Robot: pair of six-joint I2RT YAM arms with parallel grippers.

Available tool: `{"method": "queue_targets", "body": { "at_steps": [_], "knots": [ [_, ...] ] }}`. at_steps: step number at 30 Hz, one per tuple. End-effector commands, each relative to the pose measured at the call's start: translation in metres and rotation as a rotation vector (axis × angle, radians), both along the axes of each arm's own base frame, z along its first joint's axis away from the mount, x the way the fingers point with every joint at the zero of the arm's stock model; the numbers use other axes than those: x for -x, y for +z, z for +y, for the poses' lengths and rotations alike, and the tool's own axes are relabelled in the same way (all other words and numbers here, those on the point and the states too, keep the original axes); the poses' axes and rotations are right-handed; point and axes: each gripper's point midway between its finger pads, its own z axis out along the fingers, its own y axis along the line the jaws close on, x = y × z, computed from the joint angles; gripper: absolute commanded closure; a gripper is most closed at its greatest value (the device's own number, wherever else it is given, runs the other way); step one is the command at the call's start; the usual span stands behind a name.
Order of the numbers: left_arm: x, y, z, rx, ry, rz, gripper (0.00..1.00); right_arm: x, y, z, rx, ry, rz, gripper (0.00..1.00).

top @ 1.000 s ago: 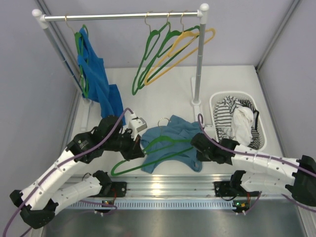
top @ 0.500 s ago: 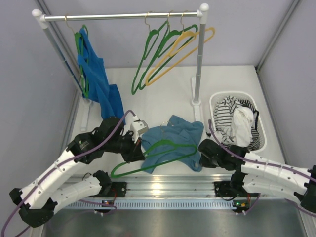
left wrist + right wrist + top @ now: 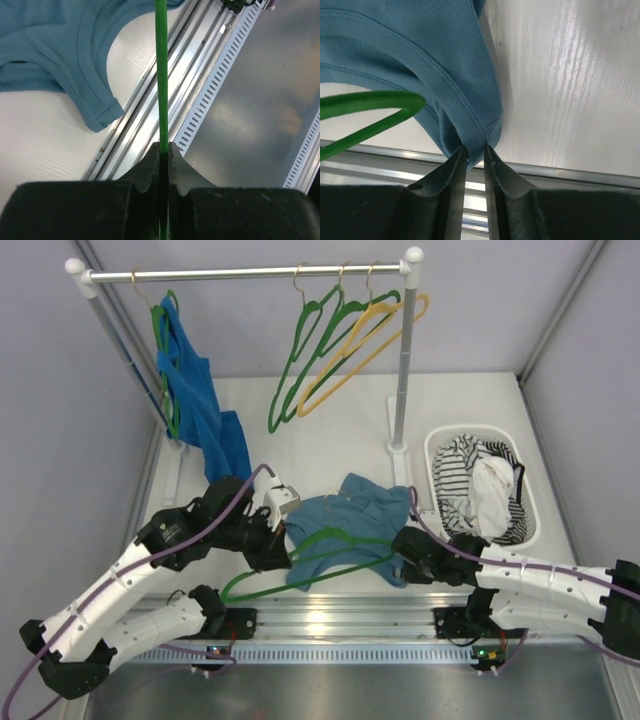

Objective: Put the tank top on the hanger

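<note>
Pale grey walls close in my white desk on three sides. A silver clothes rail on white posts stands at the back. A white laundry basket sits at my right, and slotted aluminium rails gleam along the near edge.

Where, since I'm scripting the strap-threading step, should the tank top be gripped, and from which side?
On the tank top, pinch the folded, stitched edge band at the near right corner, approaching from the near right, as the right gripper does. The band bunches into a firm ridge there, right beside the end of the hanger.
</note>
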Motion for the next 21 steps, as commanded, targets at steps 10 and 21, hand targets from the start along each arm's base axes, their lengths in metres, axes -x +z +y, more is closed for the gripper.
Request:
{"method": "queue_targets", "body": {
  "at_steps": [10, 21],
  "knots": [
    [0.02, 0.016, -0.007, 0.065, -0.069, 0.074, 1.0, -0.02, 0.023, 0.008, 0.002, -0.052, -0.087, 0.96],
    [0.016, 0.001, -0.017, 0.049, -0.076, 0.118, 1.0, -0.022, 0.028, 0.006, 0.004, -0.057, -0.104, 0.93]
  ]
}}
